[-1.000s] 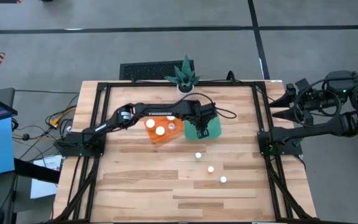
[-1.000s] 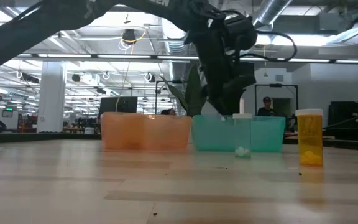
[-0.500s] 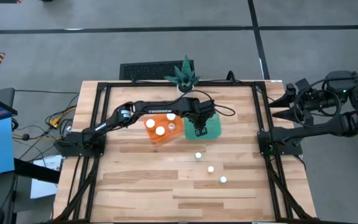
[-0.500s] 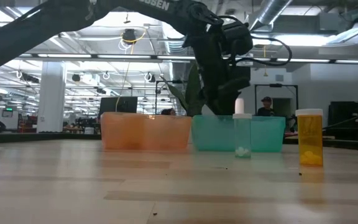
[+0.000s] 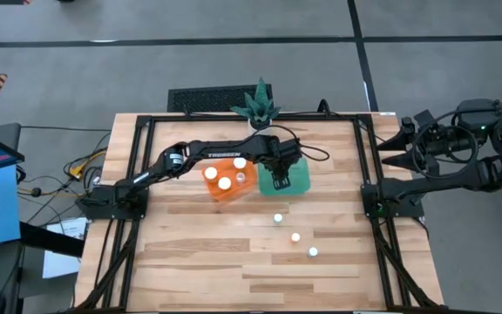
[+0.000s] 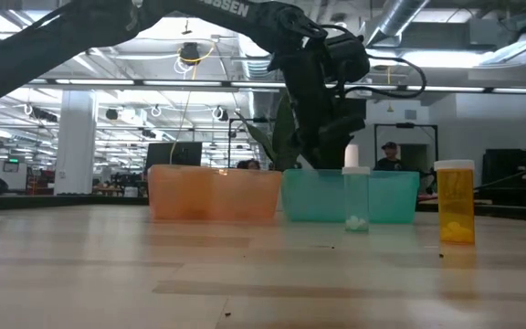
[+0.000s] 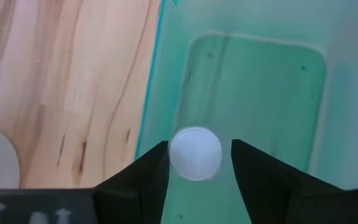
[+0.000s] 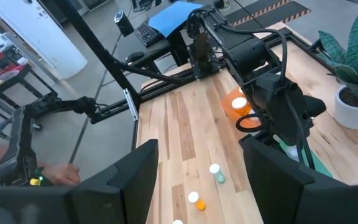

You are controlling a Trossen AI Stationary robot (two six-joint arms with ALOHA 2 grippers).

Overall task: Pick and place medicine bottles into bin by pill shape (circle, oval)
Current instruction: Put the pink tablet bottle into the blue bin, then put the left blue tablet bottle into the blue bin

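Now the left tool (image 7: 194, 163) brackets a white-capped bottle (image 7: 195, 153) over the green bin (image 7: 260, 81), grip uncertain.

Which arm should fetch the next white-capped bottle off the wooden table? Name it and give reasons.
Left. Its gripper hangs over the green bin, close to the three white-capped bottles standing on the table. The right gripper is parked beyond the table's edge, farther off.

I read white "TROSSEN" lettering on my left arm (image 5: 225, 157), toward twelve o'clock on the table; only "…SSEN" shows from table height.
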